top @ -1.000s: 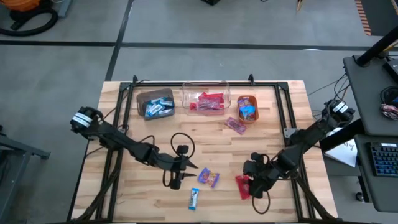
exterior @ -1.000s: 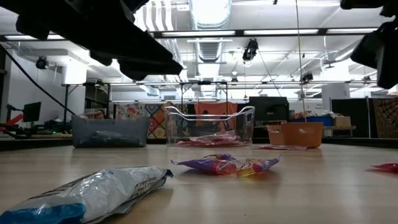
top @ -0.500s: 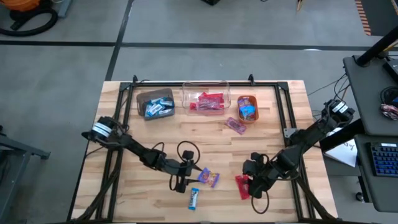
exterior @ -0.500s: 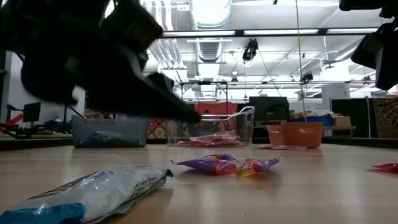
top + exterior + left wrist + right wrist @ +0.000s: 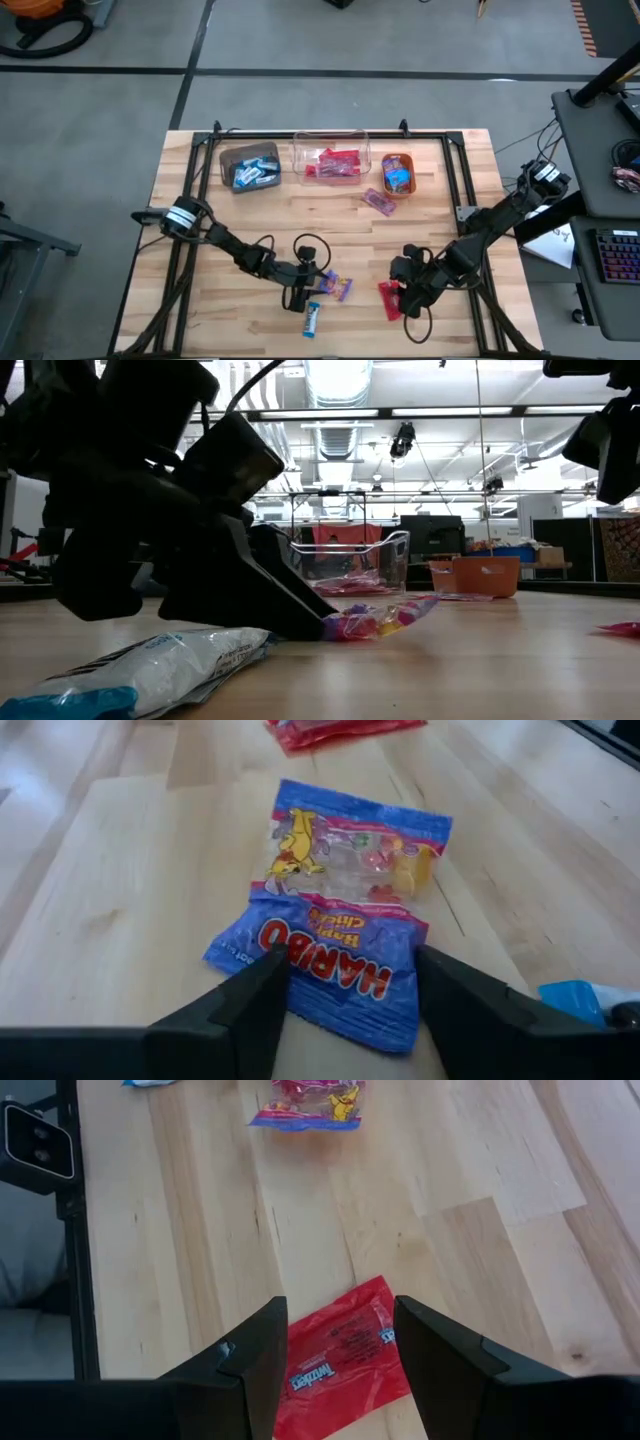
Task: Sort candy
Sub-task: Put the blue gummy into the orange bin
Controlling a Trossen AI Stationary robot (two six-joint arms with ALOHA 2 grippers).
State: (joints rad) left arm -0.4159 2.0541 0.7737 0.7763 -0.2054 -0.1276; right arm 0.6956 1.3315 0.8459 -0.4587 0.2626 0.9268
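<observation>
**Left wrist view: fingers straddle Haribo bag**

Left fingers (image 5: 345, 990), apart, touch the Haribo bag's (image 5: 340, 910) near edge on the worktop (image 5: 120, 900). Right fingers (image 5: 335, 1350), also apart, flank a red Twizzlers packet (image 5: 340, 1360). A blue-white candy (image 5: 312, 318) lies just beside.

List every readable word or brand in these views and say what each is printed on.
"HARIBO": on the blue gummy packet between the left gripper's open fingers.
"Twizzlers": on the red wrapper under the right gripper.
Smaller print on the blue-and-white candy and the binned sweets is unreadable.
</observation>
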